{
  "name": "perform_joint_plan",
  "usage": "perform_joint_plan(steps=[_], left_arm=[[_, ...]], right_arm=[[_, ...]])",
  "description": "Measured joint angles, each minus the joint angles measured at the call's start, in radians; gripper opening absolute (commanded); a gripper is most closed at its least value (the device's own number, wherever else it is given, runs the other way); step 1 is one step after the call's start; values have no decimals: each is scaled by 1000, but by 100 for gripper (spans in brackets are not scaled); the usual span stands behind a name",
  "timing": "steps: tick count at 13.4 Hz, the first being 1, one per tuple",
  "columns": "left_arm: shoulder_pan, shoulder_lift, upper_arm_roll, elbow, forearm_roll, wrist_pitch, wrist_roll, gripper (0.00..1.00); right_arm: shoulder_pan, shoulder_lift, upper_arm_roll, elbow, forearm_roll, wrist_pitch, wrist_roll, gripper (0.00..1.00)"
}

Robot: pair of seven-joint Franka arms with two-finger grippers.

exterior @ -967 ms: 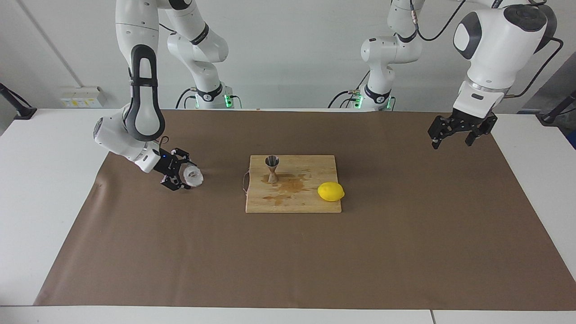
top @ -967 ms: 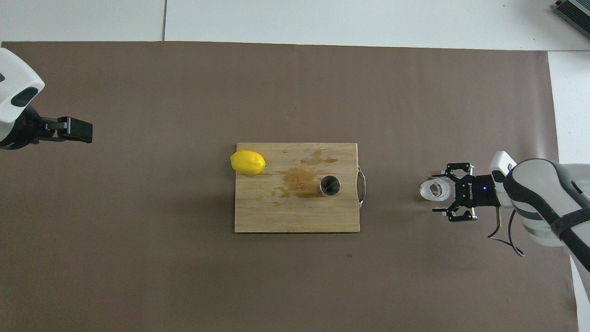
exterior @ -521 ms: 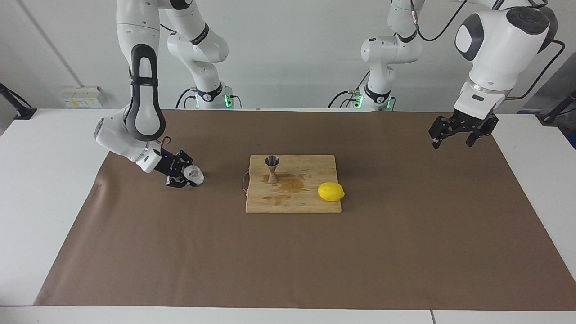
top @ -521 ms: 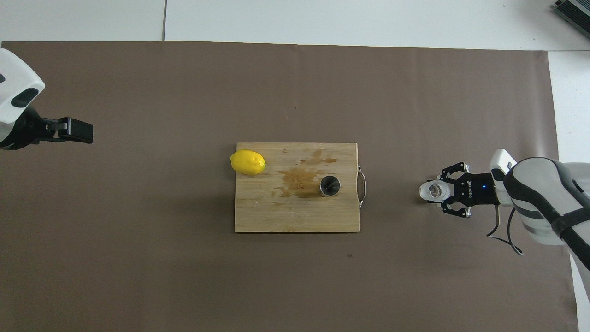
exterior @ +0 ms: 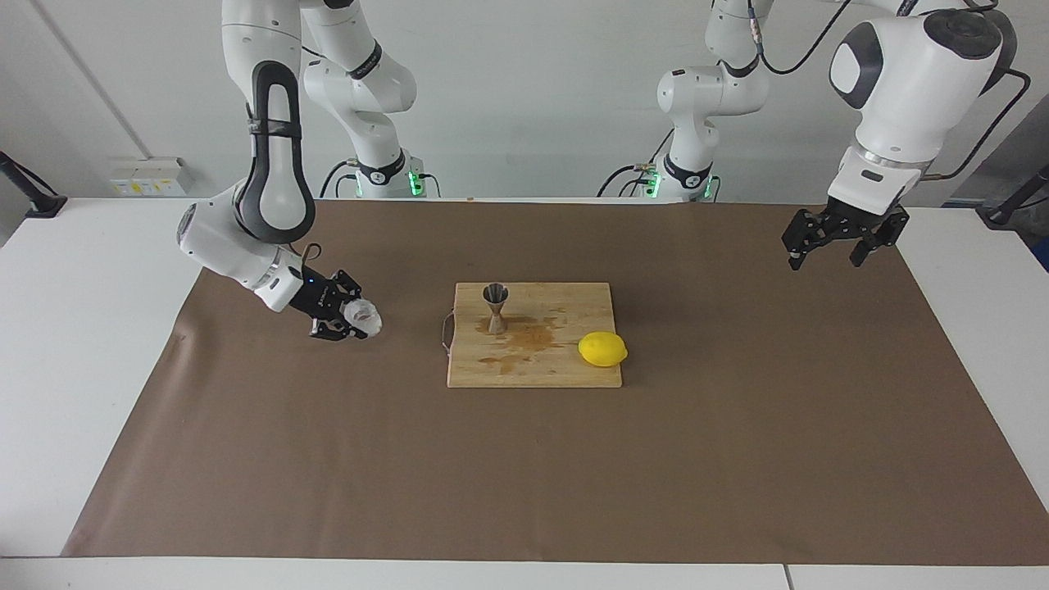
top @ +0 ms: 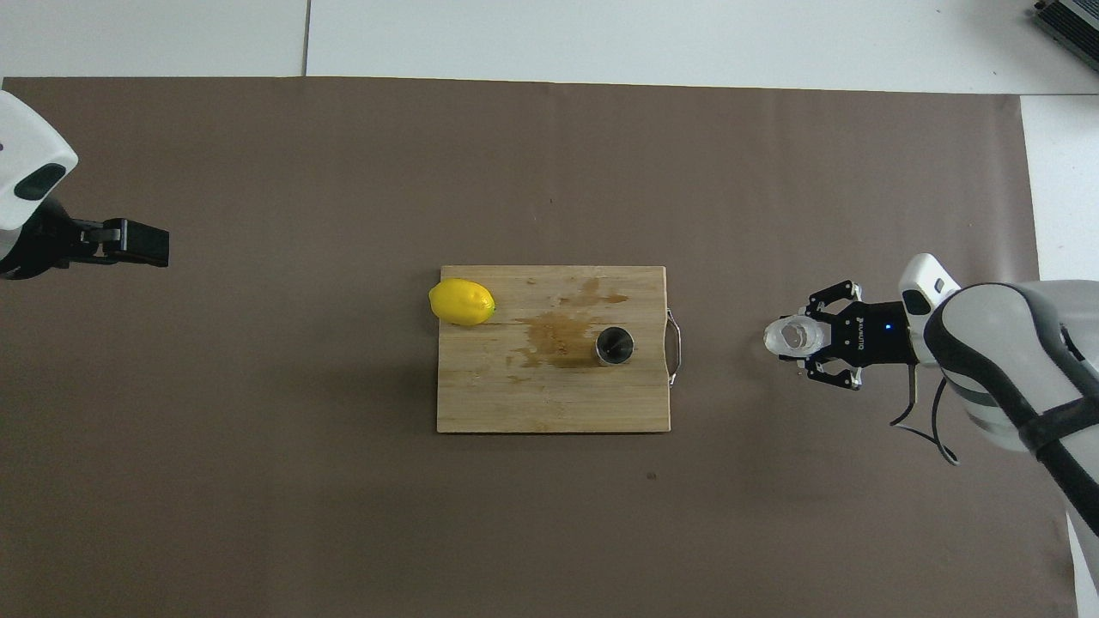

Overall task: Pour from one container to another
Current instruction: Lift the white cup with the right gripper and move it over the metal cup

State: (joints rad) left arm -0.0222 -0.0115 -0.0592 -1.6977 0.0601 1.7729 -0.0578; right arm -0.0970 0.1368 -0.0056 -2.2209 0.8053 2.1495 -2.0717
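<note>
we saw a big brown mat [exterior: 524,459] on the table, and in its middle lay the wooden board [exterior: 533,360]. we used that board to say where each thing was.

the right arm came in low at its own end of the table, well apart from the board. our right gripper [exterior: 354,319] was closed on the glass cup [exterior: 364,316], with its fingers tight on the sides of the cup. the cup looked just off the mat, and it seemed to lean a bit.

the left gripper [exterior: 828,246] hung high over the mat edge at the left arm's end, well apart from the board. its fingers stood wide open and held nothing. that arm just waited.

a yellow lemon [exterior: 602,349] sat on the board at the corner toward the left arm. the steel jigger [exterior: 495,306] stood upright on the board, at the end toward the right arm, beside a wet stain [exterior: 524,338].

we thought the step was picking up the cup. next we would need to lift it, bring it over the jigger's small mouth, and tip it slowly so nothing spilled.
</note>
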Motion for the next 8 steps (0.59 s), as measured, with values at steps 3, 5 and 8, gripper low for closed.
perform_joint_plan(steps=[3,5,8], left_arm=[[0,-18,1,14,0,-35,0,100],[0,-34,2,21,0,-78,0,100],[0,-42,1,21,-25,-111,0,100]], right_arm=[[80,-46,1,17,-15,1,113,0],[137,-65,3,47,-94,2,235,0],[230,-68,5,117,-230,4,438,0]])
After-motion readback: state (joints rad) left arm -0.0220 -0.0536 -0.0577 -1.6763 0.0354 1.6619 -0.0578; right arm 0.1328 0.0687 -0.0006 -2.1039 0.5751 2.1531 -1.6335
